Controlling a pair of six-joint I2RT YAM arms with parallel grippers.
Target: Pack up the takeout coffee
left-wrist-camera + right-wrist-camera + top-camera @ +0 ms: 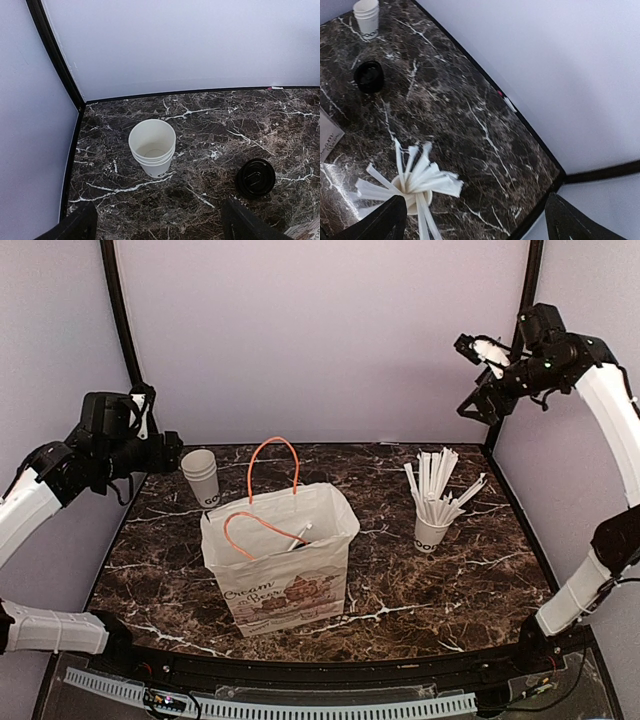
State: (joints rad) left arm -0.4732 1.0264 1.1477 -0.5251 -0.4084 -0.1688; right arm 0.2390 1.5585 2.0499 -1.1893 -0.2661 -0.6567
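Left fingers [75,226] fill the bottom corners of their wrist view, spread wide apart and gripping nothing, held above the dark marble tabletop [210,125]. Just beyond the right-hand finger stands a stack of round black lids, seen from above. It rests on the tabletop outside the paper bag [285,585], whose pale corner peeks in beside that same finger. Farther ahead, between the two fingers and nearer the left-hand one, stand the nested white cups [152,147], mouth up and well apart from the lids. Right fingers [380,222] are likewise spread wide, gripping nothing, high over the tabletop. Below them, just beside the left-hand finger, sits the white cup of straws [412,192], its paper-wrapped straws fanning out. Well beyond that, toward the left-hand finger's side, the stack of black lids shows again, and past it the nested cups stand at the far corner of that view. From the top camera the bag stands upright and open between the two pairs of fingers, with one of its orange handles [272,465] raised, the other drooping into the mouth, and a white wrapped straw [300,535] leaning inside. The lids cannot be made out in that view.
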